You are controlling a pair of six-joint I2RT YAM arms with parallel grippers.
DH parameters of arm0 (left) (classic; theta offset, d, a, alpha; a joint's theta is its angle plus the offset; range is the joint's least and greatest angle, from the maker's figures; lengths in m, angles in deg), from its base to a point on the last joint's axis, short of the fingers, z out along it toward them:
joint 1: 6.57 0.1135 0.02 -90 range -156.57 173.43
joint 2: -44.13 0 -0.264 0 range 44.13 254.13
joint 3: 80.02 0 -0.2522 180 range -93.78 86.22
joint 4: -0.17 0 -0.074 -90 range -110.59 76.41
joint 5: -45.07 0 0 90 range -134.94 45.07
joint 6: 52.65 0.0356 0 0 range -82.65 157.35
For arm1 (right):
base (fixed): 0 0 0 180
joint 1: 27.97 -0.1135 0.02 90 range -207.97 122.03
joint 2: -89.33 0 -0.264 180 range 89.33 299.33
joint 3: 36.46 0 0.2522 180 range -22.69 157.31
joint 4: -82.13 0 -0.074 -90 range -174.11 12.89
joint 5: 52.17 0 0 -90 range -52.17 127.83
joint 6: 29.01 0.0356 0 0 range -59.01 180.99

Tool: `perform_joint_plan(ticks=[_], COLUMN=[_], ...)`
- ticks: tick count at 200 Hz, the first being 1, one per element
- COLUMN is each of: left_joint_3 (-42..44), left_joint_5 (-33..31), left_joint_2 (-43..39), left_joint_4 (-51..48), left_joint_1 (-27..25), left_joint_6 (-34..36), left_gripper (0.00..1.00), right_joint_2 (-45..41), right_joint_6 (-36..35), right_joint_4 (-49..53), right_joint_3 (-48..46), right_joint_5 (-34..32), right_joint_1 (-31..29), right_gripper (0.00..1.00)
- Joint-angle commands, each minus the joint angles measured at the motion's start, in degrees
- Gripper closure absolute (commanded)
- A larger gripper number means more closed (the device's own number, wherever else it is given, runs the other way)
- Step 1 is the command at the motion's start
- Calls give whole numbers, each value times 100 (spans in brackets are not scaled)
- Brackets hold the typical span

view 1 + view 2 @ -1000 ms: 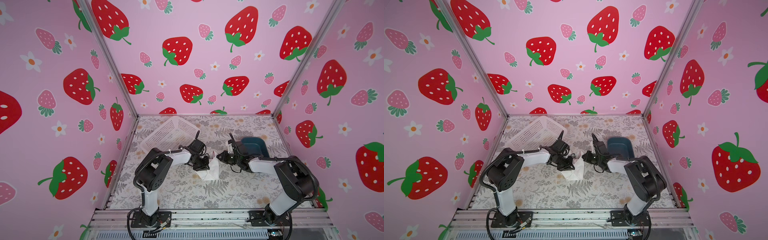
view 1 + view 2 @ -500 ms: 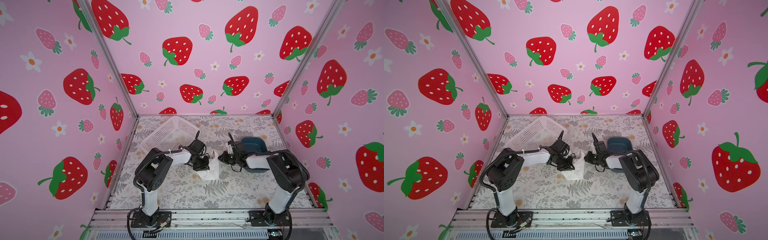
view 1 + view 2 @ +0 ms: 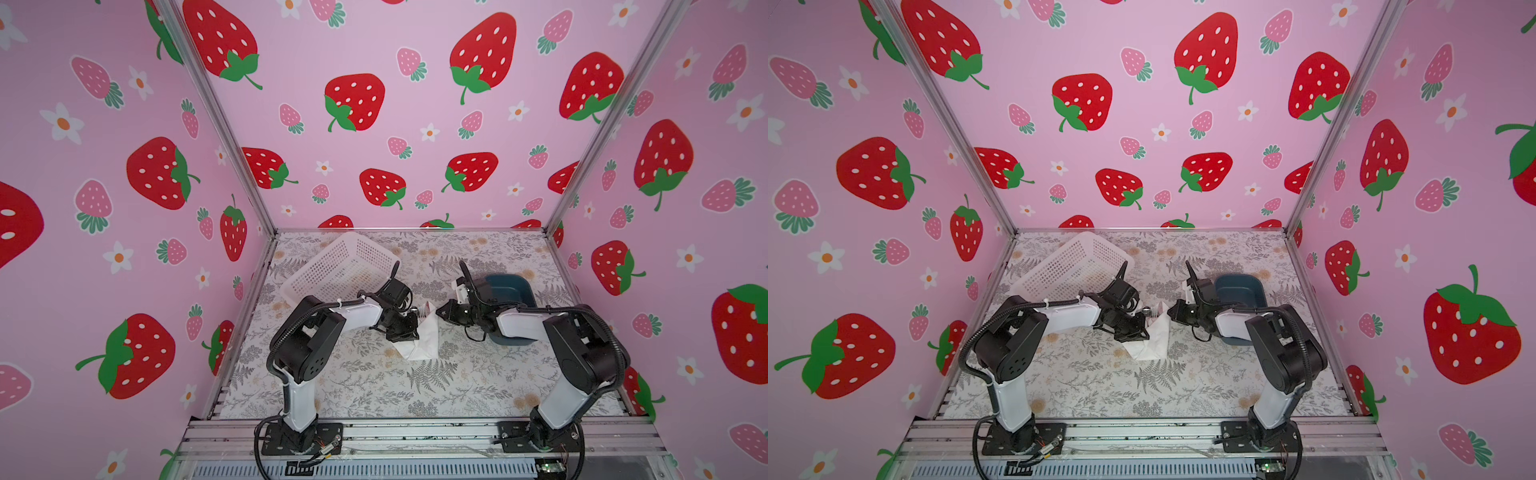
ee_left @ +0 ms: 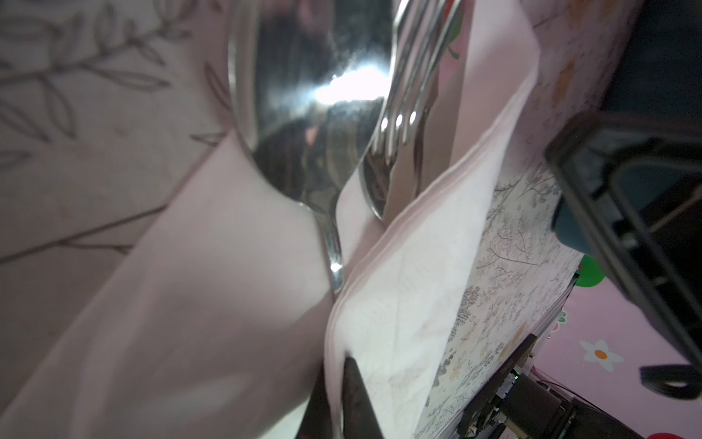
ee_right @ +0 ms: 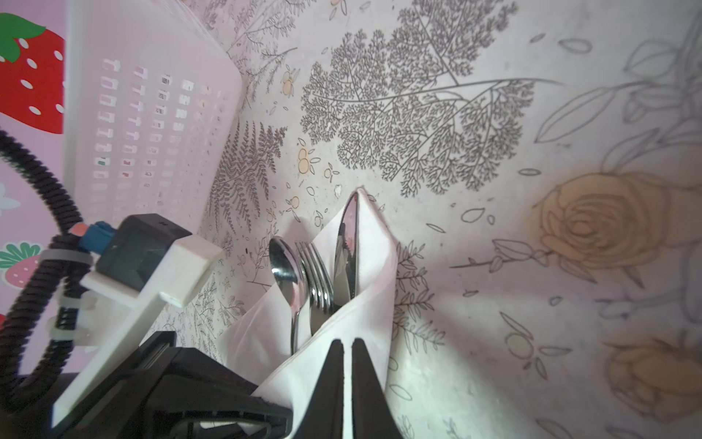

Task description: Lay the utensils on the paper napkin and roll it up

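Spoon, fork and knife, the utensils [image 5: 315, 277], are lying inside the paper napkin [image 3: 424, 345] near the middle of the tabletop [image 3: 374, 386], between the white basket [image 3: 340, 266] at the far-left corner and the blue bin [image 3: 511, 286] by the right edge. Their shiny heads are poking out of a half-made cone. The left gripper [image 3: 405, 334] is clamping a folded edge of the paper. The right gripper [image 5: 346, 344] is holding closed tips just off the paper's right side. Over the past second only the right arm [image 3: 577, 357] has been shifting its elbow, so the bundle is staying put and the roll is apparently pausing unfinished.
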State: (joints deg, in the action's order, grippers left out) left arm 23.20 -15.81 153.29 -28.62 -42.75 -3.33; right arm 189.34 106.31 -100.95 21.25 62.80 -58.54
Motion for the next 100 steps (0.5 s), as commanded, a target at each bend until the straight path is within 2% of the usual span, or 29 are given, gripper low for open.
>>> perform_joint_plan(ticks=[1, 14, 31, 44, 62, 100], left_joint_3=[-153, -164, -141, -106, -43, -26], left_joint_5=[21, 27, 23, 17, 1, 32], left_joint_2=[18, 17, 10, -8, -39, -47], left_joint_4=[-140, -149, -163, -157, -147, -118], left_joint_1=[-22, -23, -26, -27, -25, -28], left_joint_6=[26, 30, 48, 43, 36, 16], left_gripper=[91, 91, 91, 92, 92, 92], right_joint_2=[391, 564, 635, 539, 247, -354], right_joint_6=[-50, -37, -53, -64, -59, -56], right_joint_4=[23, -11, 294, 641, 713, 484], right_joint_3=[230, 302, 400, 487, 442, 285], right_joint_5=[205, 249, -101, -448, -592, -191], right_joint_1=[24, 16, 16, 16, 22, -15], right_gripper=[90, 90, 90, 90, 90, 90])
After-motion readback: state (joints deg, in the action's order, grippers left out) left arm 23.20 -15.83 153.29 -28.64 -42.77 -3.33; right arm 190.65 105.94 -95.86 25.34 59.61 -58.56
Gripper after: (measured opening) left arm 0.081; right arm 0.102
